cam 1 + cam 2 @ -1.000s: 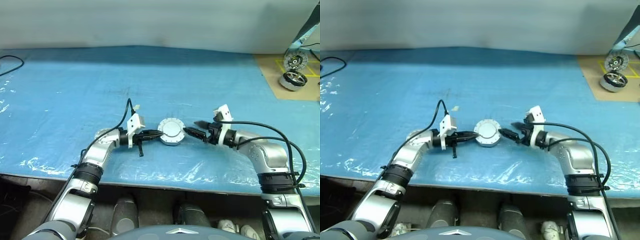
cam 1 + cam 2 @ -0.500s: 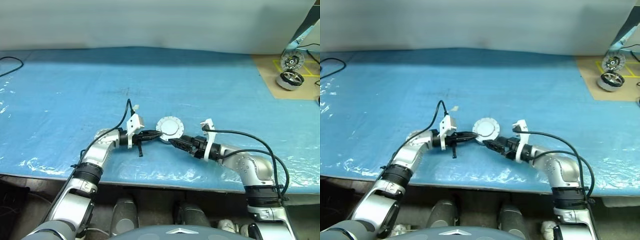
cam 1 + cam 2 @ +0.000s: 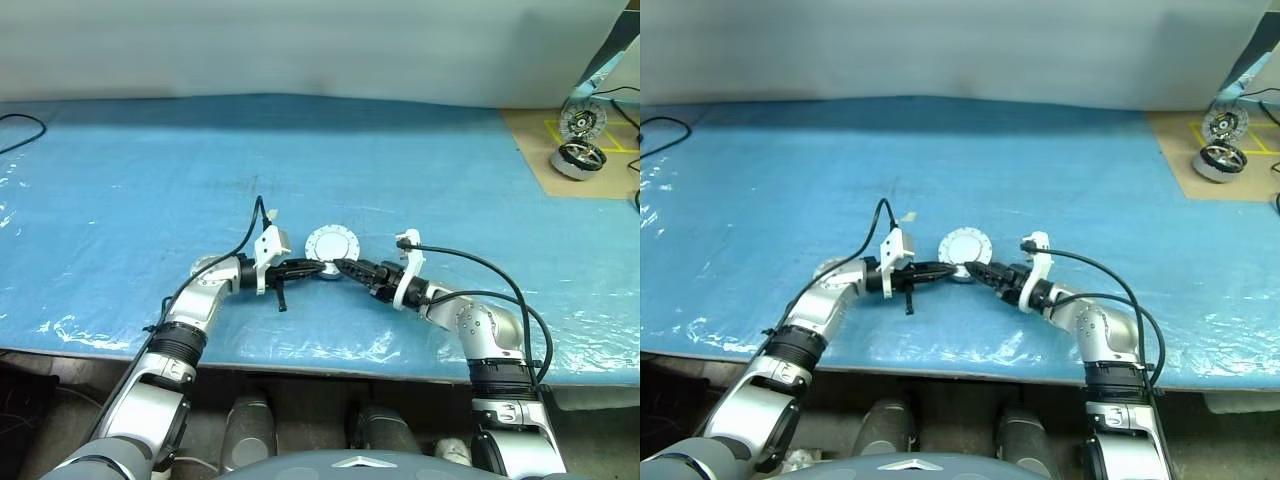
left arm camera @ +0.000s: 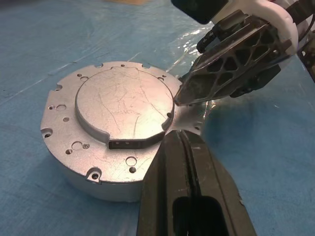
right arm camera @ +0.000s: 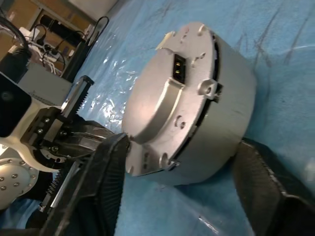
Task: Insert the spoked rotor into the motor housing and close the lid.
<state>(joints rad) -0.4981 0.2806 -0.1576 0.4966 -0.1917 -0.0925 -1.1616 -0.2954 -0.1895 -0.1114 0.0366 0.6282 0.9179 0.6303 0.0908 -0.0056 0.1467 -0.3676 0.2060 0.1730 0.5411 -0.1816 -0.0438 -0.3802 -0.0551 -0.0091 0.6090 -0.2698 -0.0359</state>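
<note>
Motor housing (image 3: 329, 245), lid (image 4: 123, 105) closed on top: sits mid-sheet on the blue table cover (image 3: 150, 180). Left gripper (image 3: 318, 268), fingers pressed together, tip at its 7 o'clock edge. Right gripper (image 3: 340, 268), fingers apart, straddling its 5 o'clock side. Two spare motors (image 3: 578, 140) far off at 2 o'clock.

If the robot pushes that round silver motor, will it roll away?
Probably not: the motor lies flat on its wide face, so it would likely slide over the blue sheet. It looks like solid metal, so probably heavy and stiff. Its smooth wall may slip between the fingers.
</note>
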